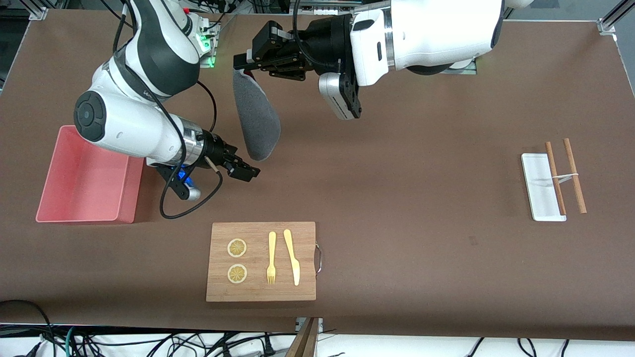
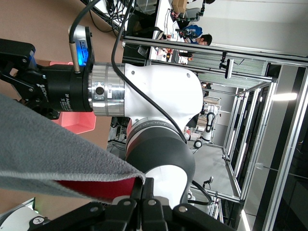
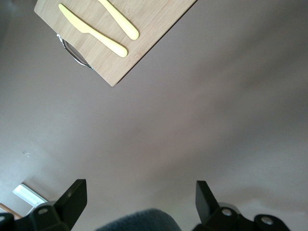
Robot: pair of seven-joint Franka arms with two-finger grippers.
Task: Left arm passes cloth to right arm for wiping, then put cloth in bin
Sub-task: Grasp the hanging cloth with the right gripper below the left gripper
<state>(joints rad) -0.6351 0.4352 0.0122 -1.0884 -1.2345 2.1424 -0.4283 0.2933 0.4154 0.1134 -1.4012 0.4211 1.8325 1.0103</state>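
while left hand [image 1: 244, 64] pinches hanging cloth [image 1: 255, 118], right hand [image 3: 137, 199] fingers spread below, only wrist view shows

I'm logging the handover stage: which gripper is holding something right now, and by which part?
The left gripper holds the cloth pinched at its top edge, the rest hanging free. The right gripper, open beside the cloth's lower end, holds nothing.

Wooden board [image 1: 261, 261] with lemon slices [image 1: 236, 248], fork [image 1: 271, 258], knife [image 1: 291, 256], white tray [image 1: 540, 186], chopsticks [image 1: 574, 175]

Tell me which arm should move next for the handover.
Right. The left gripper is shut on the cloth, which hangs free over the table. The right gripper is open just under its lower end, so it only needs to close in.
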